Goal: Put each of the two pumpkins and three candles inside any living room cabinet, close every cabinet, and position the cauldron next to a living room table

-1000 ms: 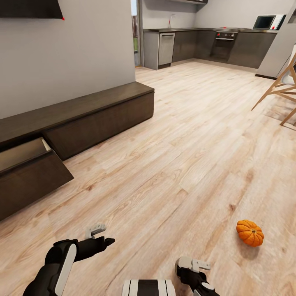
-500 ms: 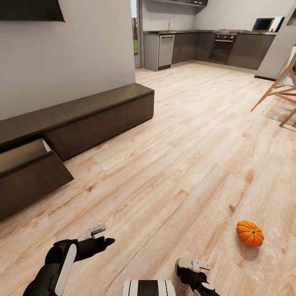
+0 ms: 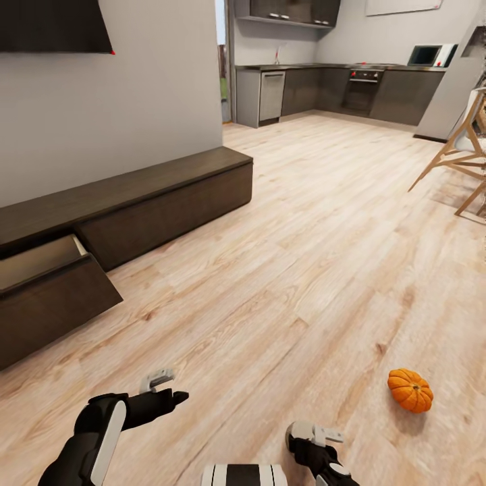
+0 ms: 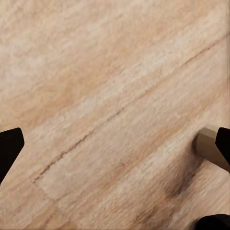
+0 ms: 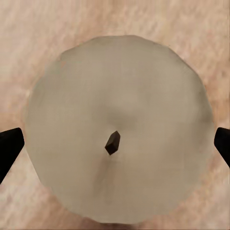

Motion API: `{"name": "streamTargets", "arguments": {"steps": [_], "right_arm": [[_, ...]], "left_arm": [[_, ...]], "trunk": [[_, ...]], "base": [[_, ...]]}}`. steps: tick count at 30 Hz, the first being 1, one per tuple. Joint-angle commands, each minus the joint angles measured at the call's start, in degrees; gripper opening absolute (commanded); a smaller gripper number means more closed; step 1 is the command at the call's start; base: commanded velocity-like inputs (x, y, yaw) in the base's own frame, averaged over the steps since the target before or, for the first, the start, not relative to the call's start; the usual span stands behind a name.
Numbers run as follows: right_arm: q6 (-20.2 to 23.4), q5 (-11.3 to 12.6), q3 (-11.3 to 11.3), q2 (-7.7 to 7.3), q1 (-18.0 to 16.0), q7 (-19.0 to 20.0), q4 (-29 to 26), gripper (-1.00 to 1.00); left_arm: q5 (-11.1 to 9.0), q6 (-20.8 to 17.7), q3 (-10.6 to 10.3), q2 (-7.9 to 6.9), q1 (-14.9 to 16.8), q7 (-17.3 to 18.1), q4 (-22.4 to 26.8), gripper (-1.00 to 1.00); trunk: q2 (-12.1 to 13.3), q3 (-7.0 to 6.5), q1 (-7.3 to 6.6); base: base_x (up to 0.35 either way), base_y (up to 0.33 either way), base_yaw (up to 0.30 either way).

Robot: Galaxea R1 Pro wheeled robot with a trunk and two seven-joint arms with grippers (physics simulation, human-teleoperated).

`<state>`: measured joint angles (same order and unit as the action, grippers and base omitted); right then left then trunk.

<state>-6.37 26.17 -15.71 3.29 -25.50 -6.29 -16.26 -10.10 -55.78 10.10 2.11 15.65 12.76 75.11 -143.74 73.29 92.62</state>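
- The right pincer [image 5: 115, 143] holds a candle [image 5: 117, 129] clear of the floor, fingers spread wide to either side and gripping it.
- A good grasp, by this reading, means keeping the grip as it is, wick centred, fingers closed on the round side.
- The left pincer [image 4: 115, 143] is open and empty over bare floor [image 3: 304, 256].
- A pumpkin [image 3: 410, 389] lies on the floor to the right; the cabinet [image 3: 135, 202] drawer [image 3: 40, 260] stands open at left.

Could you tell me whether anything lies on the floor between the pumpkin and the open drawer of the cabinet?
Nothing visible does. The pumpkin sits on bare wooden floor toward the robot's right, and the stretch of planks leading across to the cabinet and its open drawer holds no object in the head view.
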Motion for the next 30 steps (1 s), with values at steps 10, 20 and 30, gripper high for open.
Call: {"name": "streamTargets", "arguments": {"steps": [10,20,30], "right_arm": [[1.64,0.13,-0.09,0.24,0.07,-0.21,-4.18,-1.00],[5.27,0.22,0.13,0.09,0.08,-0.17,-4.71,-1.00],[5.80,1.05,0.78,0.23,0.11,-0.47,-4.70,-1.00]], "left_arm": [[0.42,-0.42,0.15,0.00,0.00,-0.52,-0.53,1.00],[0.41,-0.73,0.41,0.00,0.00,-0.63,-0.58,1.00],[0.36,-0.98,0.39,0.03,0.00,-0.55,-0.58,1.00]], "trunk": [[0.14,-2.22,-0.25],[0.27,-4.44,-0.51],[0.40,-6.64,-0.77]], "base": [[0.000,0.000,0.000],[0.000,0.000,0.000],[-0.012,0.000,0.002]]}}
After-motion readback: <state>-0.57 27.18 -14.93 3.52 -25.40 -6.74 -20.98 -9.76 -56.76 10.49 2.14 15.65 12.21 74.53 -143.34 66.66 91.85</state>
